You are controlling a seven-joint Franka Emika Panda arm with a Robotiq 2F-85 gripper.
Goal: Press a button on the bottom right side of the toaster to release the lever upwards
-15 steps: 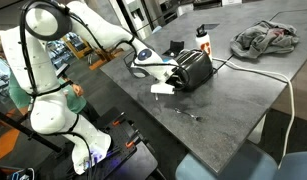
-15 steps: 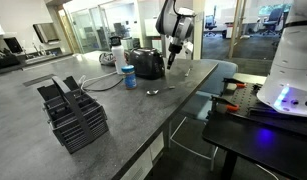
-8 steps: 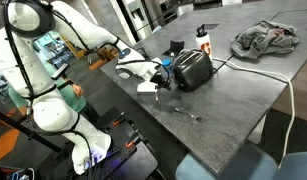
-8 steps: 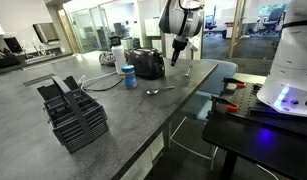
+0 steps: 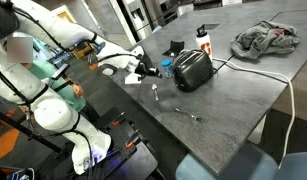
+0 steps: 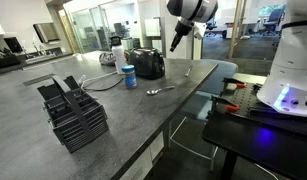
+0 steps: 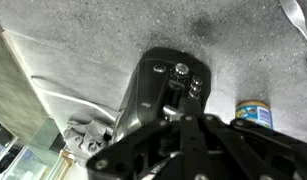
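Note:
The black glossy toaster (image 5: 193,68) stands on the grey table, and it shows in both exterior views (image 6: 146,63). In the wrist view its end face (image 7: 173,85) shows a round knob (image 7: 180,69) and small buttons (image 7: 196,88) beside the lever slot. My gripper (image 5: 150,70) hangs off that end of the toaster, apart from it. In an exterior view it is raised above the table edge (image 6: 174,44). In the wrist view its fingers (image 7: 175,118) meet in a point and hold nothing.
A blue can (image 5: 165,67) stands beside the toaster's end (image 7: 255,112). A spoon (image 5: 156,92) and another utensil (image 5: 188,114) lie on the table. A white bottle with a black cap (image 5: 202,38) and a grey cloth (image 5: 265,38) lie behind. A black rack (image 6: 73,115) stands nearer the camera.
My gripper has drawn back from the toaster's end face, away along the table and upward. The toaster has not moved.

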